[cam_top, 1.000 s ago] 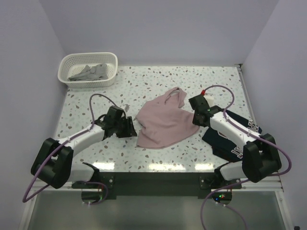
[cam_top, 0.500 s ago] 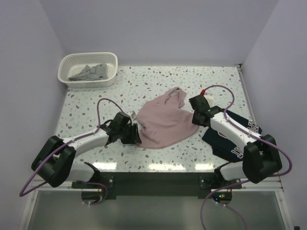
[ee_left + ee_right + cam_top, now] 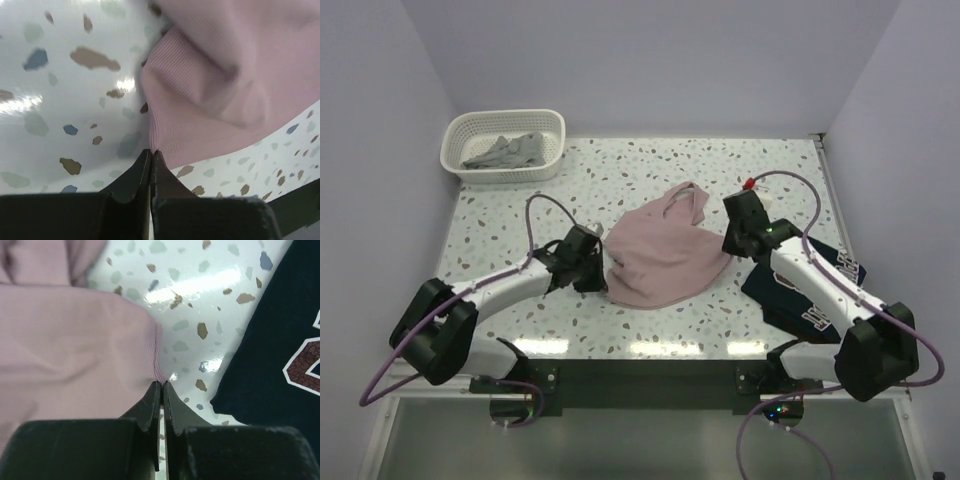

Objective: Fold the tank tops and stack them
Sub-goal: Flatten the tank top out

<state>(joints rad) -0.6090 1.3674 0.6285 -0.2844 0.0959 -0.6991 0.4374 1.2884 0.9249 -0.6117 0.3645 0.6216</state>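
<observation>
Speckled table (image 3: 650,170), pink tank top (image 3: 665,260) centre; navy tank top (image 3: 785,300) right; white basket (image 3: 503,145) far left

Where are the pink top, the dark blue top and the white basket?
pink tank top (image 3: 665,258), overhead view, middle of the cloth
navy tank top (image 3: 260,340), right wrist view, plain cloth beside the lettering
white basket (image 3: 500,175), overhead view, front wall

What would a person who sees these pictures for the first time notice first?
A crumpled pink top lies in the middle, and the left gripper and the right gripper are each shut on one side edge. A navy top lies near right, and a grey top sits in the white basket, far left.
</observation>
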